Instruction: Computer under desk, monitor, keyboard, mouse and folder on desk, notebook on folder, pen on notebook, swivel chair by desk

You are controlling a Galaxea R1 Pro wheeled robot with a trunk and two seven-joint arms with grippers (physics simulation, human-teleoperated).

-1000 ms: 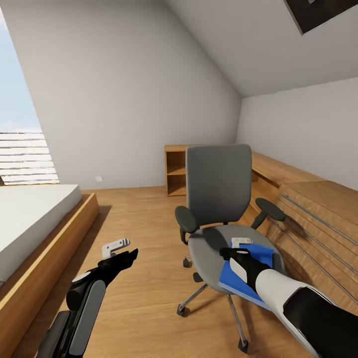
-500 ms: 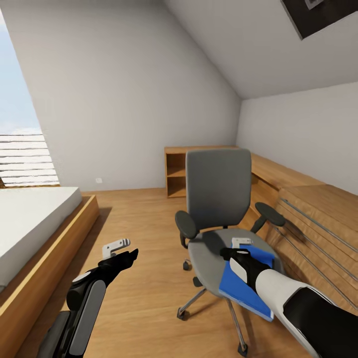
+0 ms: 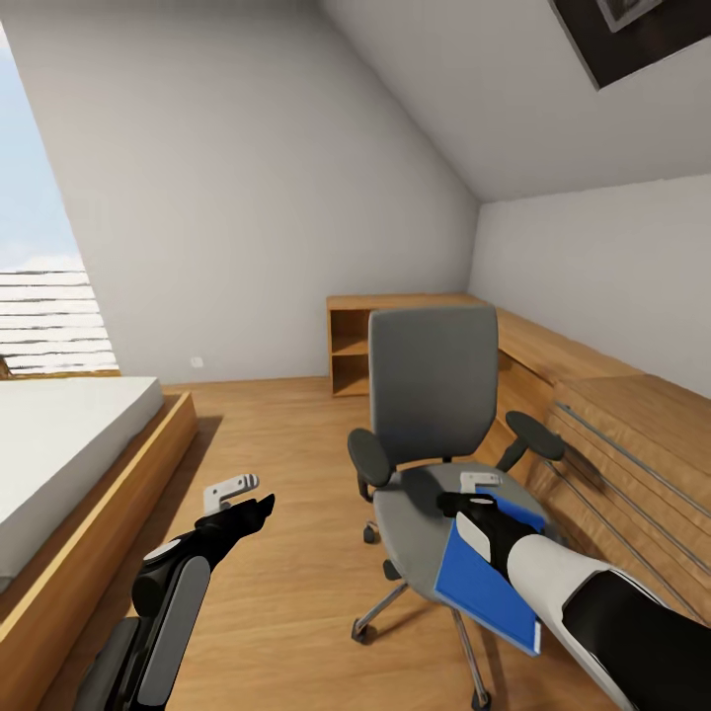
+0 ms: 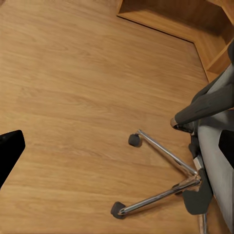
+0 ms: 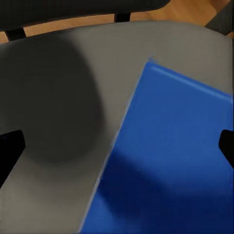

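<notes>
The grey swivel chair (image 3: pixel 434 375) stands on the wood floor right of centre, its back towards the far wall. A bright-blue folder (image 3: pixel 489 578) lies on the right half of its seat, tilted, with its near edge hanging past the seat's front rim. My right gripper (image 3: pixel 469 494) hovers over the folder's far end, open, with nothing between its fingers. In the right wrist view the folder (image 5: pixel 170 161) covers part of the grey seat (image 5: pixel 48 97), and the gripper (image 5: pixel 117 146) has its jaws spread wide. My left gripper (image 3: pixel 242 499) is open over bare floor left of the chair. The chrome base (image 4: pixel 161 156) appears beside one black fingertip (image 4: pixel 9 151).
A low bed (image 3: pixel 59 444) on a wood frame lies at the left. A light wood shelf unit (image 3: pixel 355 346) stands behind the chair, and a wood cabinet run (image 3: pixel 612 395) lines the right wall. Open floor (image 3: pixel 276 434) lies between bed and chair.
The whole view has shifted a little. The folder's near edge has dropped and now hangs further over the seat's front. Both grippers hold the same places in the picture.
</notes>
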